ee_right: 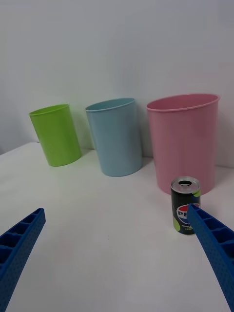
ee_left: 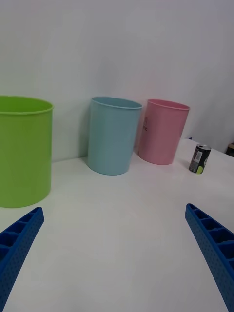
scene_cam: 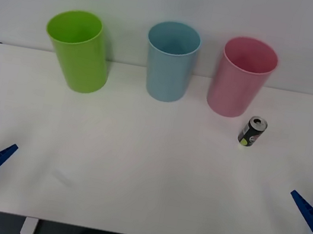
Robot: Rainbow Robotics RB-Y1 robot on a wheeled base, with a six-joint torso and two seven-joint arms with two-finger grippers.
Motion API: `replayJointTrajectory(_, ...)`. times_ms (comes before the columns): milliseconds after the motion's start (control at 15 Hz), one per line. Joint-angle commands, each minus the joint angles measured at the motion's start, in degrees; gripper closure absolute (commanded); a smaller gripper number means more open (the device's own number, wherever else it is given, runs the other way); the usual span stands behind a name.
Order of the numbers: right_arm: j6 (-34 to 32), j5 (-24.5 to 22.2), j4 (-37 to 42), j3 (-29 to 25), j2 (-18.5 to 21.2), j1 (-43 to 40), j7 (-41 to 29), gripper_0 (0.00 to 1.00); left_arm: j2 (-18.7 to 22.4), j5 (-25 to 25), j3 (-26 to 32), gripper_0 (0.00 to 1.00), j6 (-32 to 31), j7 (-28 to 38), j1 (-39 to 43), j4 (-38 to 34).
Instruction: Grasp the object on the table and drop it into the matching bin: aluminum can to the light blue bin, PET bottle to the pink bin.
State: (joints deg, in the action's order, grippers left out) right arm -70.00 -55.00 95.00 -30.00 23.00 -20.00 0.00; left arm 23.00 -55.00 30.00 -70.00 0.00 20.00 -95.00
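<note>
The aluminum can [scene_cam: 252, 131], small and black with yellow-green marks and a silver top, stands upright on the white table [scene_cam: 136, 167], just in front of the pink bin [scene_cam: 242, 77]. The light blue bin [scene_cam: 170, 62] stands at the back centre. My right gripper [scene_cam: 308, 182] hovers open at the table's near right edge, well short of the can [ee_right: 181, 209]. Its wrist view also shows the pink bin [ee_right: 184, 141] and the light blue bin [ee_right: 117, 136]. My left gripper [scene_cam: 5, 132] is open at the near left edge, far from the can [ee_left: 199, 158].
A lime green bin [scene_cam: 79, 50] stands at the back left, in line with the other two bins against the white wall. A wide stretch of bare tabletop lies between the grippers and the bins.
</note>
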Motion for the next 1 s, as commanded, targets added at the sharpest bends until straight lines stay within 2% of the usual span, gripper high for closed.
replayJointTrajectory(67,0.00,0.00,0.00,0.00,0.00,0.00,0.00,0.00,0.00,0.00,0.00,0.00,0.00,0.00,0.00,0.00)
replayJointTrajectory(467,0.92,0.60,-1.22,0.03,0.38,-0.92,0.18,0.00,0.00,0.00,0.00,0.00,0.00,0.00,0.00,0.00)
replayJointTrajectory(800,4.43,0.60,-2.63,2.31,0.29,-0.92,2.55,0.00,0.00,0.00,0.00,0.00,0.00,0.00,0.00,0.00)
replayJointTrajectory(1000,5.31,1.04,-6.76,3.63,0.38,0.40,10.37,0.00,0.00,0.00,0.00,0.00,0.00,0.00,0.00,0.00)
